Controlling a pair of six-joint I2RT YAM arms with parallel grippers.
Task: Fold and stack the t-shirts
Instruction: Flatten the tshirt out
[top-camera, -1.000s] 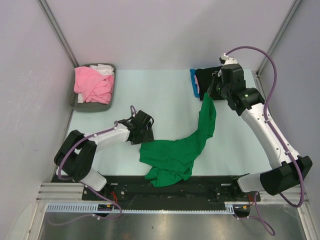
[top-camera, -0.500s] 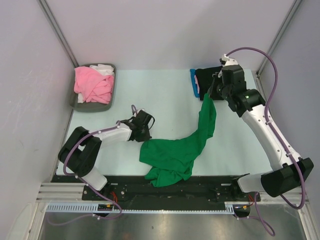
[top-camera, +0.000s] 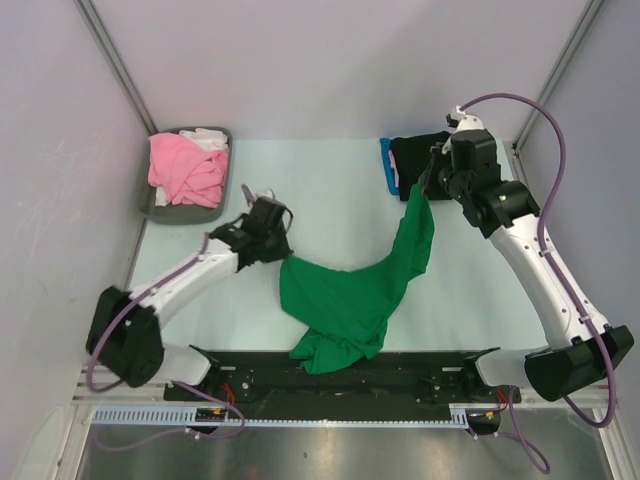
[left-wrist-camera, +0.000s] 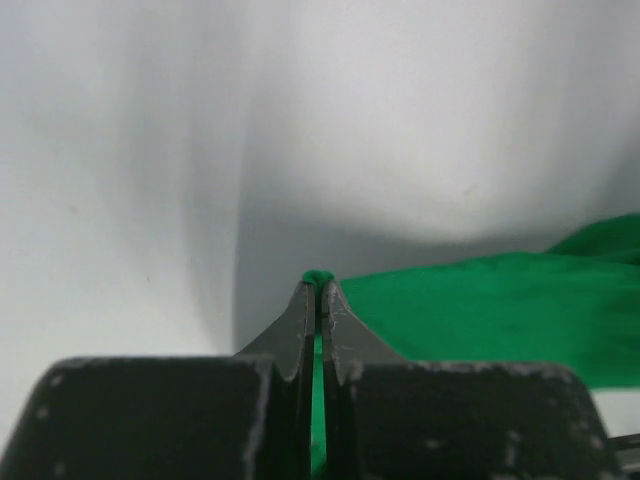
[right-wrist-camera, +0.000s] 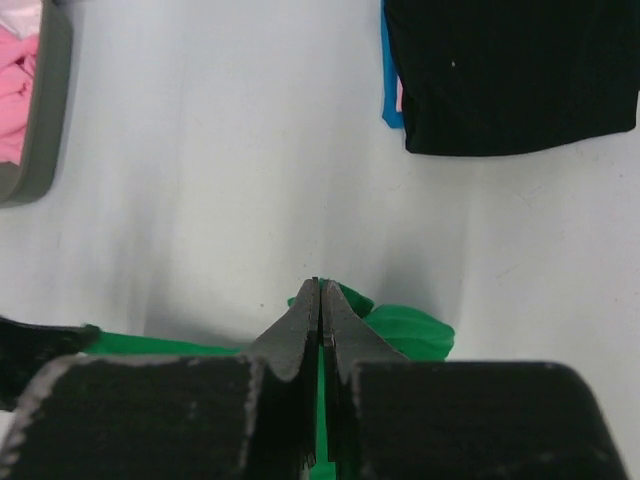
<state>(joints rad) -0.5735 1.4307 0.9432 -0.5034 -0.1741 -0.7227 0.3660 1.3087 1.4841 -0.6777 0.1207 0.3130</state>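
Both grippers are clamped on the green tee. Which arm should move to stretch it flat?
Probably the left. The left gripper pinches the green t-shirt at its left edge, with open table beside it. The right gripper holds the other end close to the black t-shirt.

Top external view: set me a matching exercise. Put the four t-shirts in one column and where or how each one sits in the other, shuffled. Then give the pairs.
Column one
1. green t-shirt
2. pink t-shirt
3. black t-shirt
4. blue t-shirt

Column two
A. folded flat at the far right, lying on top
B. crumpled in the grey tray
C. pinched by the left gripper and the right gripper
D. mostly hidden, only an edge showing under another tee

Pairs: 1-C, 2-B, 3-A, 4-D
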